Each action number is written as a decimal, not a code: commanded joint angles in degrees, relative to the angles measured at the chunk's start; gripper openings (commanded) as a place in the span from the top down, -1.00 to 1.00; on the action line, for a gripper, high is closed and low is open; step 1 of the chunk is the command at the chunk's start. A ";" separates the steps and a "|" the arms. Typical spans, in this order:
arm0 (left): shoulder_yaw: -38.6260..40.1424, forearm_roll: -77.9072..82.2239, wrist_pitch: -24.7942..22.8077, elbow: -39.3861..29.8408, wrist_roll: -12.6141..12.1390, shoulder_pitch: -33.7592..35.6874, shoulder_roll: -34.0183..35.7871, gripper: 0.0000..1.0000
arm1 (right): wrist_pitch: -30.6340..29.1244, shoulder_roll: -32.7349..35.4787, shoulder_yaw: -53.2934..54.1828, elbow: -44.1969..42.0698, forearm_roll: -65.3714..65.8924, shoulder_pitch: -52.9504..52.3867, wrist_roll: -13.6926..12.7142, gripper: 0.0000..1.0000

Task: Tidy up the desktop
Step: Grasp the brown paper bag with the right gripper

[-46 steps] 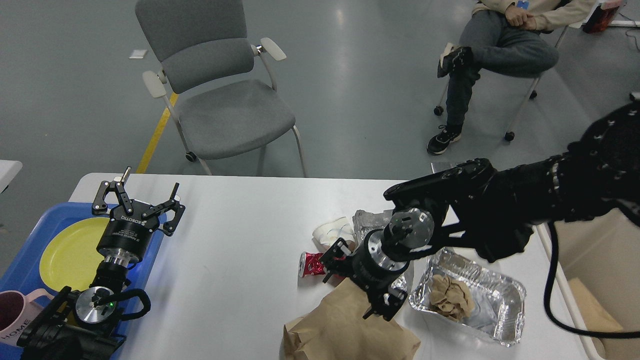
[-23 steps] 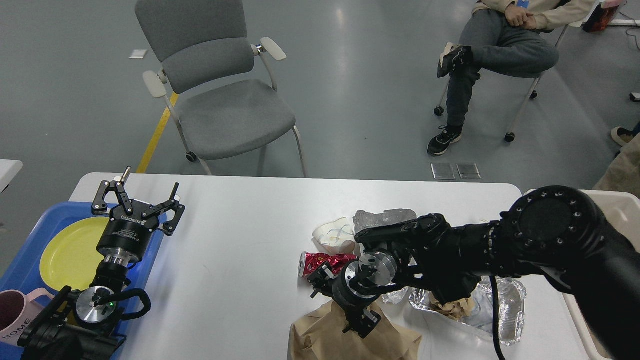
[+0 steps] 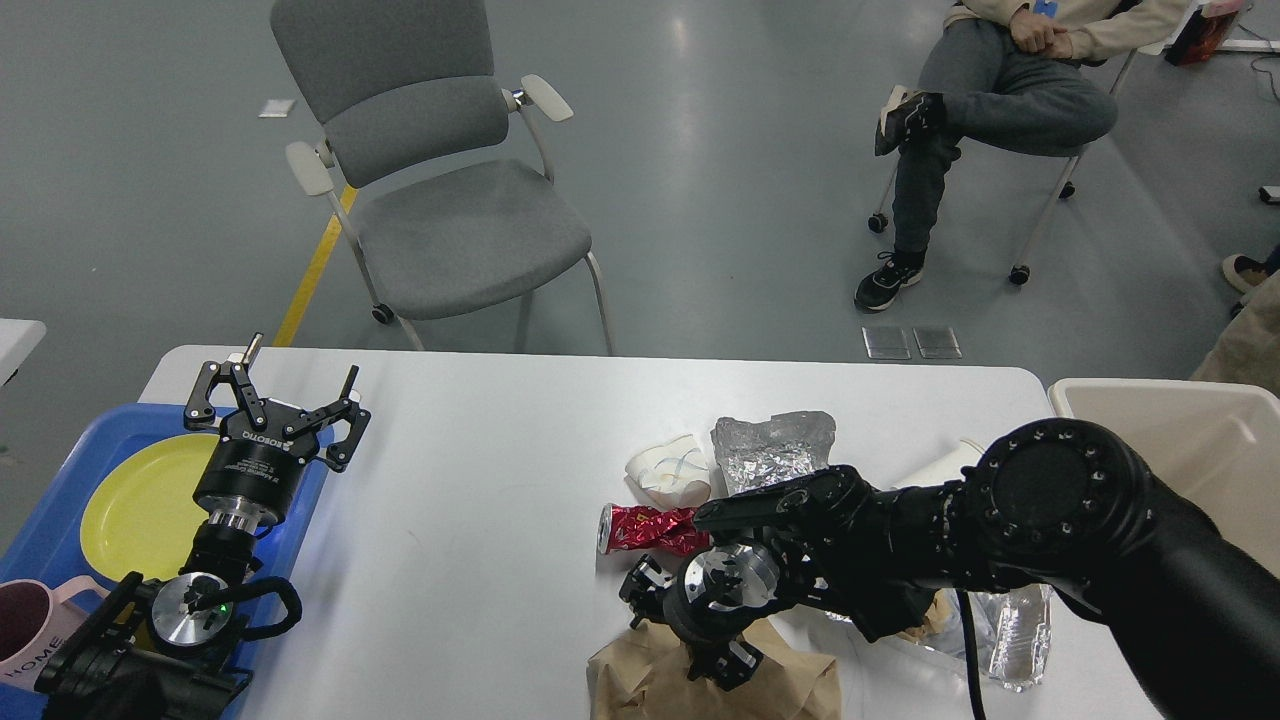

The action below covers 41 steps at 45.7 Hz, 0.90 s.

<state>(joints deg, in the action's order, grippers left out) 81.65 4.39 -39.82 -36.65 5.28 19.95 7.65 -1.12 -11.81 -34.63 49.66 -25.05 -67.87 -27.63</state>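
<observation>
The white desktop (image 3: 480,450) carries a heap of litter right of centre: a brown paper bag (image 3: 700,690) at the front edge, a crushed red can (image 3: 645,528), a crumpled white cup (image 3: 672,470) and crumpled foil (image 3: 770,450). My right gripper (image 3: 682,628) points down at the top of the bag, its fingers spread apart on either side of the bag's upper edge. My right arm hides most of a foil tray (image 3: 1010,625). My left gripper (image 3: 280,395) stands open and empty over the table's left side, beside the blue tray.
A blue tray (image 3: 50,530) at the left holds a yellow plate (image 3: 140,510) and a pink mug (image 3: 25,625). A beige bin (image 3: 1180,430) stands off the table's right edge. Behind the table are a grey chair (image 3: 440,200) and a seated person (image 3: 1000,90).
My right arm has dropped and drawn toward the front edge, bringing its gripper down from above the can onto the bag's top. The left arm has not moved.
</observation>
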 commanded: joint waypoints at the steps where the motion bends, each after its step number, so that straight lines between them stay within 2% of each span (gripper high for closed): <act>1: 0.00 0.00 0.00 0.00 0.00 0.00 0.00 -0.93 | -0.20 0.21 0.00 1.49 0.01 -0.16 -0.05 1.00; 19: 0.00 0.00 0.00 0.00 0.00 0.00 0.00 -0.93 | 0.86 0.39 0.00 3.52 -0.43 -1.04 -0.23 1.00; 41: 0.00 0.00 0.00 0.00 0.00 0.00 0.00 -0.93 | 0.94 4.08 -0.08 10.55 -2.63 -6.93 -0.23 1.00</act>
<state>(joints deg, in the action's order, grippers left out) 81.65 4.39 -39.82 -36.65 5.28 19.95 7.65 -0.28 -8.58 -34.64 58.48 -27.58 -73.58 -27.86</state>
